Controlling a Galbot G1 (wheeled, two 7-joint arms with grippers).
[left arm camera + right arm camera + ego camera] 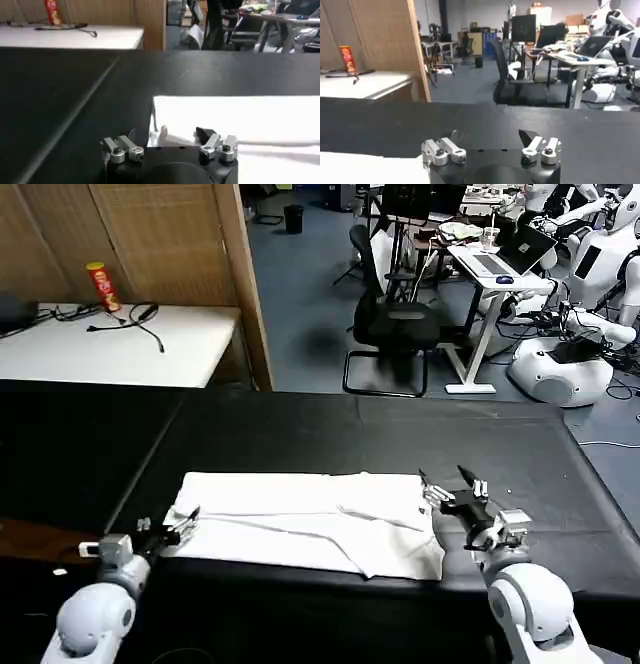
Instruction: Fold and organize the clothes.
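The clothes are one white T-shirt (310,522), folded into a long flat band on the black tablecloth (330,434) near the table's front edge; no print shows. My left gripper (188,522) is low at the band's left end, open, and in the left wrist view the left gripper (167,134) has the T-shirt (240,117) edge lying between its spread fingers, with nothing clamped. At the band's right end, my right gripper (445,482) hovers open. From the right wrist, the right gripper (489,135) is over bare black cloth, with the T-shirt (365,169) off to one side.
A white side table (120,344) with a red can (103,286) and cables stands at the back left beside a wooden partition (245,274). Behind the table are an office chair (395,324), desks and other robots. Bare black cloth lies beyond the shirt.
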